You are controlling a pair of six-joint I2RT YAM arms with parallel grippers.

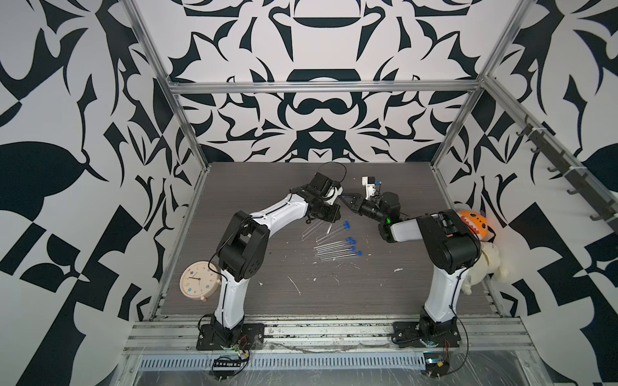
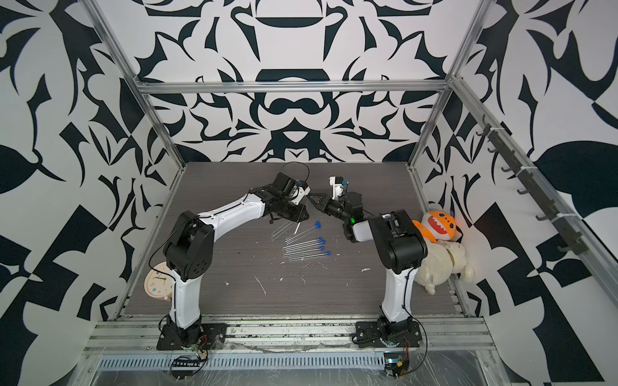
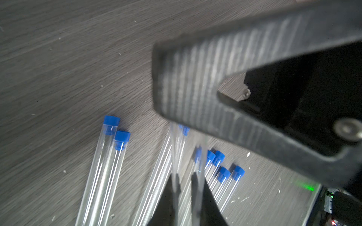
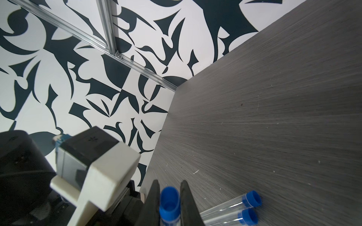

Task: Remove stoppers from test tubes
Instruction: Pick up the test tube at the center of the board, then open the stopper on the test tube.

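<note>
pinching a tube [image 3: 186, 148], left tool [image 3: 185, 180]; its stopper [image 4: 169, 203], right tool [image 4: 170, 184]

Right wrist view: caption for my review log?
Right gripper pinches a blue stopper; two stoppered test tubes lie on the table.

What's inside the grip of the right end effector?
A blue stopper sits between the fingers of the right end effector, plugged into a clear test tube. Most of the tube below it is cut off by the bottom edge of the picture, so it cannot be seen.
</note>
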